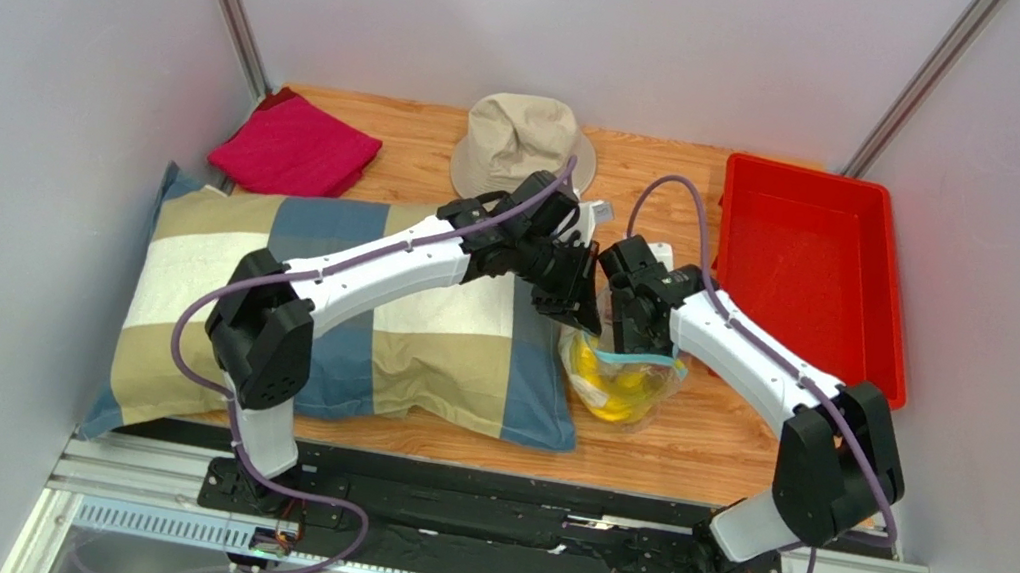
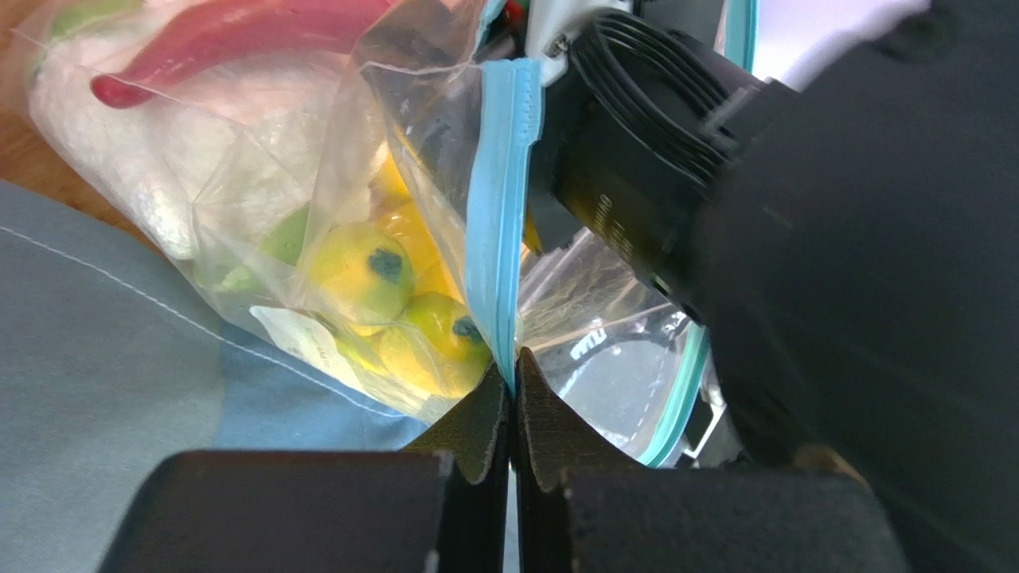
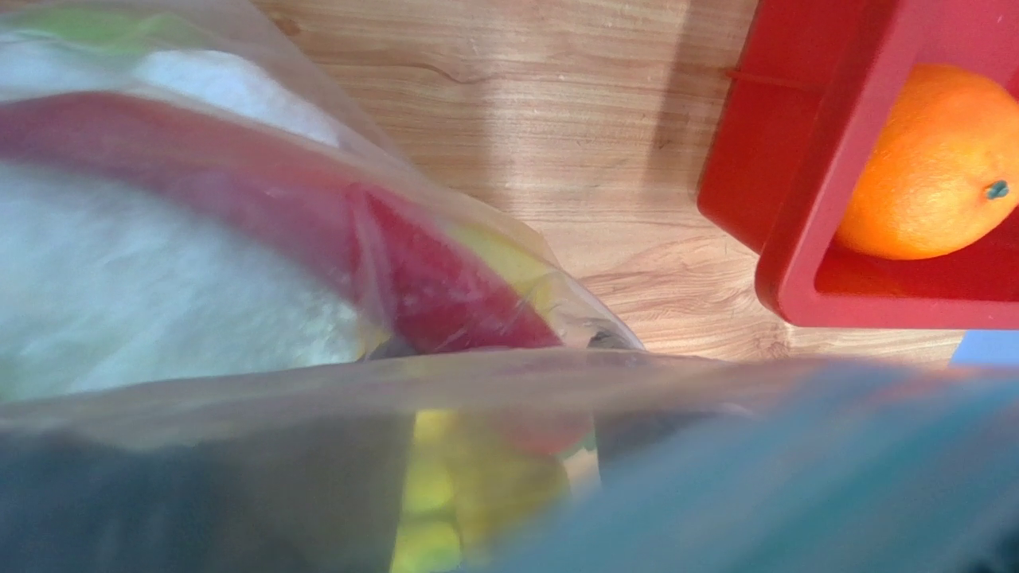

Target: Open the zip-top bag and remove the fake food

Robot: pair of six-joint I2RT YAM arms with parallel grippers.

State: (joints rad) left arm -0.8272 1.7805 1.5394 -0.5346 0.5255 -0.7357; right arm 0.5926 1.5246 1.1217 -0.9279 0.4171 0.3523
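Left gripper: clamped shut on zip-top bag's blue strip, seen from left wrist. Right gripper: about half open, closing. Orange in red tray: shown by right wrist only.

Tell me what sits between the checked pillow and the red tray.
Top view: the zip-top bag lies there on the wooden table, the right arm stretched above it.

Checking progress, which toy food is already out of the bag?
The orange, sitting in the red tray; the yellow fruits, red pepper and white piece are inside the zip-top bag.
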